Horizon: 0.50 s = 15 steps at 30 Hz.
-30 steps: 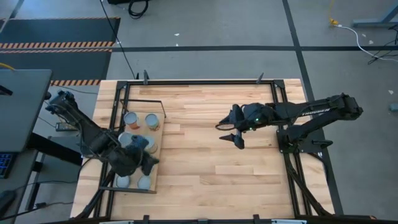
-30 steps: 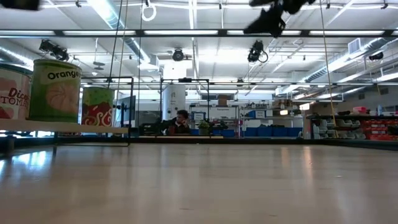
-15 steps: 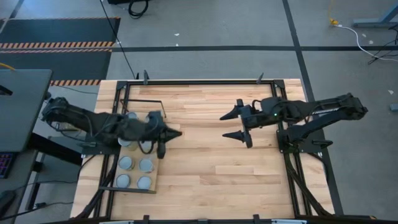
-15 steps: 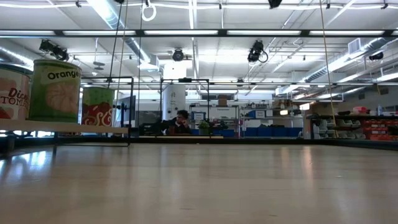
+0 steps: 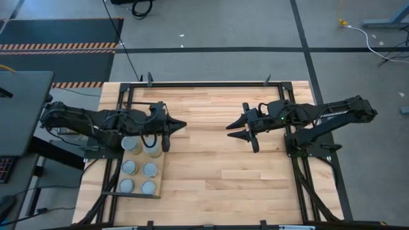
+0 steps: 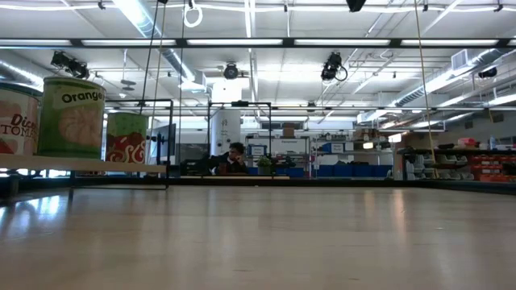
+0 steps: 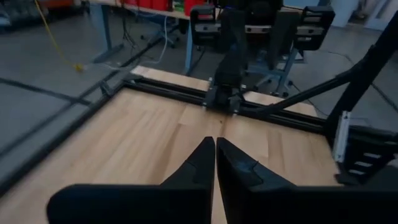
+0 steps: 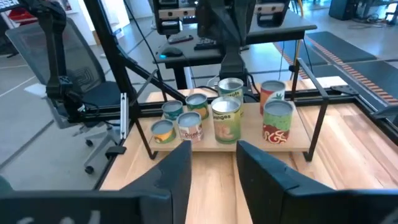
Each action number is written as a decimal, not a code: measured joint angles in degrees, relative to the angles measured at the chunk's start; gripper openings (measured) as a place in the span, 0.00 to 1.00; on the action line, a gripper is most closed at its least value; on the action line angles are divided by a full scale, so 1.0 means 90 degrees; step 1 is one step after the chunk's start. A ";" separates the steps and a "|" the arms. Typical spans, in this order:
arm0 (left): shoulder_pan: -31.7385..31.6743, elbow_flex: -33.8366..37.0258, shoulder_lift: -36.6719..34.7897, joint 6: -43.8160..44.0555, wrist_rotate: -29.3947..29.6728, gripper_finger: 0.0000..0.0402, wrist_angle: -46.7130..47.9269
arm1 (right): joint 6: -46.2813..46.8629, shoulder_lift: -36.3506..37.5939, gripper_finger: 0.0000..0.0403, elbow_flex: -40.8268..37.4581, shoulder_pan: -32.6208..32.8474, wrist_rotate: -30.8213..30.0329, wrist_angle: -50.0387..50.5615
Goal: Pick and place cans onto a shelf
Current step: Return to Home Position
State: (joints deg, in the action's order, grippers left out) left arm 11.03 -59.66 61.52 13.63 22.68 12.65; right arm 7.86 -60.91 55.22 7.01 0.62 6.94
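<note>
Tabletop (image 5: 211,172) bare from the shelf (image 5: 139,177) across to its right edge: free passage. Cans (image 5: 129,167) stand close in rows on the shelf, with narrow gaps only. Left arm (image 5: 96,121) lies over the shelf's far rows. Left gripper (image 5: 183,126) and right gripper (image 5: 230,131) point tip to tip above mid-table, with an open gap between them.

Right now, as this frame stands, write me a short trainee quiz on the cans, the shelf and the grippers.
1. True or false: the right gripper holds a can.
2. Where do the cans stand? A) on the shelf B) mid-table C) on the floor
3. Fill in: in its wrist view, the left gripper has its fingers ___.
Key: 1 false, it is open and empty; 2 A; 3 shut. Both grippers hang over the table, facing each other.
</note>
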 joint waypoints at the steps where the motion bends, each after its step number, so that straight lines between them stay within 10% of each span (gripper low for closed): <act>1: 0.0002 0.0000 0.0023 0.0115 -0.0006 0.06 0.0002 | 0.0005 -0.0019 0.33 0.0000 0.0000 -0.0001 -0.0011; 15: -0.0289 0.0010 -0.0644 -0.0017 0.0466 0.07 0.0819 | 0.0104 -0.0143 0.33 -0.0002 -0.0700 0.0971 -0.0745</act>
State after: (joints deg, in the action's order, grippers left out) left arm 8.43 -59.57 55.73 13.47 26.87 20.02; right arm 8.80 -62.20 55.20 0.71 9.36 0.23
